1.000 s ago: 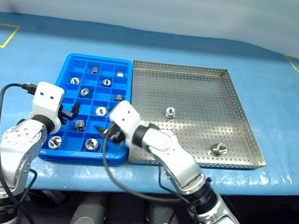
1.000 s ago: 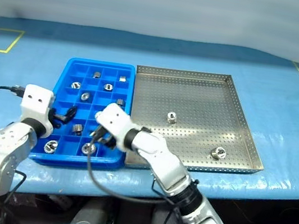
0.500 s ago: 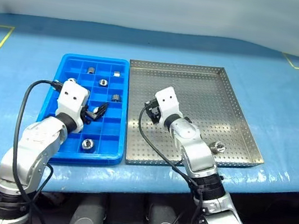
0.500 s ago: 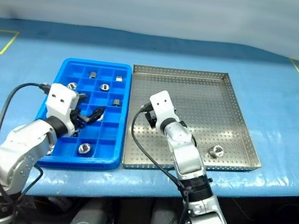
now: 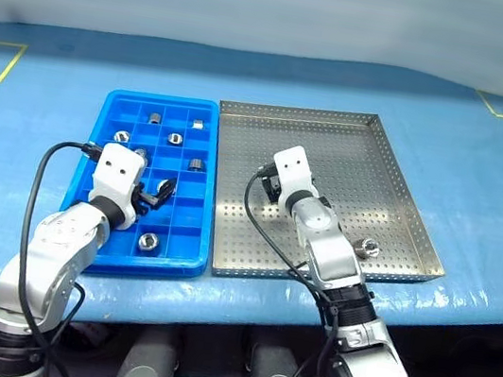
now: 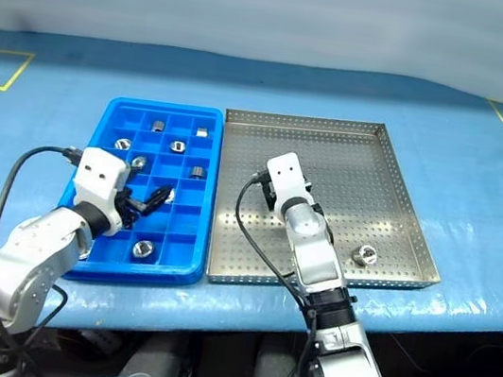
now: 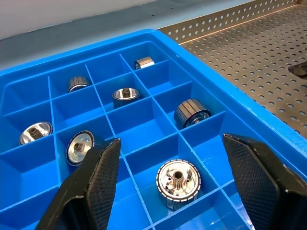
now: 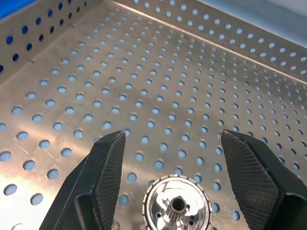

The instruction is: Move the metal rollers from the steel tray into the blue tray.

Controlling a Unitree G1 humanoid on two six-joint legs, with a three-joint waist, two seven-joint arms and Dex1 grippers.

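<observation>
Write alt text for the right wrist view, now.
The right claw, open, hangs low over the steel tray with one shiny metal roller lying between its two black fingers, untouched by either. The tray's perforated floor runs back to its low holed rims.

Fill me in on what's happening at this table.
A two-armed robot is sorting metal rollers from a steel tray into a blue tray of compartments. Several rollers already sit in the blue compartments. The right gripper hangs open over a roller on the perforated floor, not gripping it yet; another roller lies near the steel tray's front right corner. The left gripper hovers open and empty over the blue tray.
</observation>
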